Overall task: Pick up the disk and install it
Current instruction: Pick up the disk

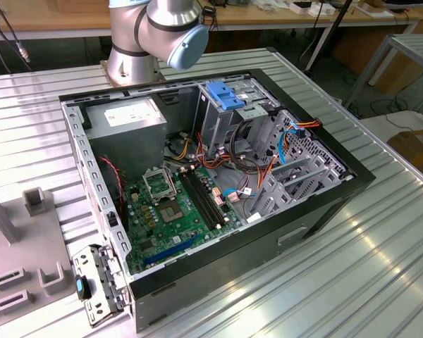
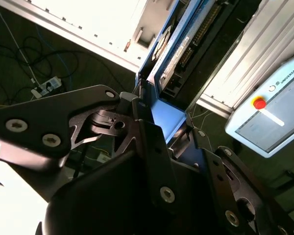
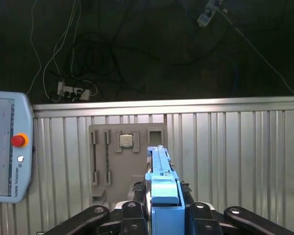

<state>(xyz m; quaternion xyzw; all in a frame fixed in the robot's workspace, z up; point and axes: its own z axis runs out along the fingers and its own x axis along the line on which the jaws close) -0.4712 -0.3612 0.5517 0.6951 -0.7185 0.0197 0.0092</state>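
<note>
the gripper [image 3: 164,215] is closed on the disk [image 3: 161,171]. in both wrist views its 2 dark fingers [image 3: 132,210] press on the disk's 2 broad faces. the disk [image 2: 179,49] stands edge-on between them, one blue side rail toward the first wrist camera, and most of its length sticks out past the fingertips. behind it in the first wrist view lie the ribbed metal table [image 3: 235,161], a grey parts tray [image 3: 100,166] holding a small square chip [image 3: 126,140], and a control tablet [image 3: 5,147] with a red button. the disk's far end hangs clear of the tray.

in the exterior view the open computer case [image 1: 324,204] lies on its side in the middle of the table [image 1: 338,282]. the drive cage [image 1: 225,120], topped by a blue bracket [image 1: 229,95], is at its far side, and the grey power box [image 1: 127,116] is toward the exterior view's left. the arm's base [image 1: 155,35] stands just beyond the case.

as a judgement, the disk is stiff, fairly heavy for its size and sensitive to knocks. its metal faces look smooth and may slip. the flat faces near the middle are the sound place to clamp, not the springy plastic rails or the exposed circuit side.
</note>
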